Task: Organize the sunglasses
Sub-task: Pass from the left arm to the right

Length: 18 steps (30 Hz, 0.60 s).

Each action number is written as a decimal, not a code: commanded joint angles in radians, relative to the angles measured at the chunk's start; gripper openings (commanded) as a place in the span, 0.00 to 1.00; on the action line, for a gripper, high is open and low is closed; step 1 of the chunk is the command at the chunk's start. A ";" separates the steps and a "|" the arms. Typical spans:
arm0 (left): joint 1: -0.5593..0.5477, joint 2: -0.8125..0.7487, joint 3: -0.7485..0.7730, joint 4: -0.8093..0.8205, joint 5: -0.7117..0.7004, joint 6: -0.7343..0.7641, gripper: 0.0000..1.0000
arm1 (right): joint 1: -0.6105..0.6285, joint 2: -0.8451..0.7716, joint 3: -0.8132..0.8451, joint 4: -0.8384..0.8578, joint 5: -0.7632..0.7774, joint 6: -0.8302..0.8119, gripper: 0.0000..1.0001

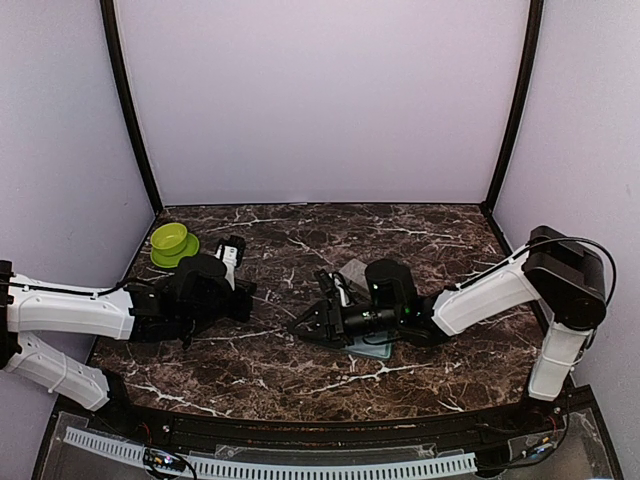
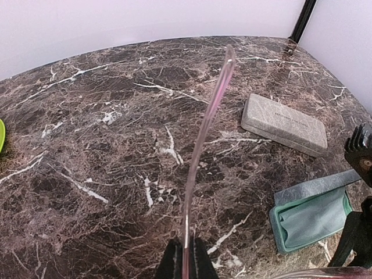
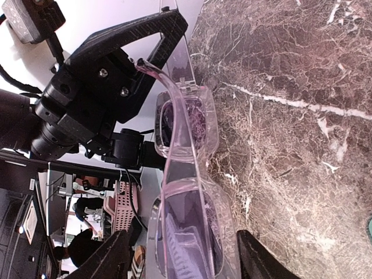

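The sunglasses (image 3: 186, 174) have a clear pink frame and purple-tinted lenses and hang in the air between the two grippers. My left gripper (image 2: 186, 256) is shut on one temple arm (image 2: 203, 133), whose tip points away from it. In the right wrist view the left gripper's fingers (image 3: 145, 40) pinch that arm at the top. My right gripper (image 3: 180, 235) straddles the near lens end. Its right finger is at the frame edge and its left finger stands a little apart. In the top view the left gripper (image 1: 245, 300) faces the right gripper (image 1: 312, 322) at mid table.
A closed grey case (image 2: 283, 124) lies on the marble table, also seen in the top view (image 1: 355, 270). An open teal-lined case (image 2: 311, 218) with a pale cloth inside lies under the right arm (image 1: 368, 347). A green bowl (image 1: 172, 243) sits at the far left.
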 commanded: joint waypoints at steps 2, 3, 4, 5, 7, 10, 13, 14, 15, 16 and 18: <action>-0.005 -0.025 0.017 0.003 -0.018 -0.006 0.00 | -0.008 0.015 0.006 0.064 -0.020 0.012 0.58; -0.005 -0.026 0.017 0.002 -0.018 -0.007 0.00 | -0.008 0.015 0.009 0.065 -0.019 0.012 0.56; -0.006 -0.026 0.016 0.001 -0.020 -0.007 0.00 | -0.008 0.015 0.008 0.065 -0.021 0.012 0.55; -0.006 -0.025 0.016 0.001 -0.020 -0.007 0.00 | -0.008 0.016 0.009 0.066 -0.021 0.012 0.55; -0.007 -0.027 0.017 0.000 -0.020 -0.006 0.00 | -0.008 0.019 0.008 0.068 -0.024 0.014 0.54; -0.007 -0.029 0.017 -0.001 -0.021 -0.007 0.00 | -0.008 0.022 0.008 0.073 -0.026 0.018 0.51; -0.007 -0.031 0.017 -0.002 -0.021 -0.007 0.00 | -0.008 0.022 0.008 0.074 -0.027 0.018 0.49; -0.007 -0.031 0.016 -0.001 -0.021 -0.007 0.00 | -0.008 0.022 0.009 0.073 -0.028 0.018 0.48; -0.007 -0.030 0.016 -0.001 -0.021 -0.007 0.00 | -0.008 0.021 0.011 0.073 -0.029 0.018 0.47; -0.007 -0.029 0.016 -0.001 -0.020 -0.007 0.00 | -0.008 0.022 0.010 0.073 -0.029 0.017 0.46; -0.007 -0.028 0.016 -0.001 -0.017 -0.007 0.00 | -0.008 0.023 0.012 0.074 -0.030 0.016 0.45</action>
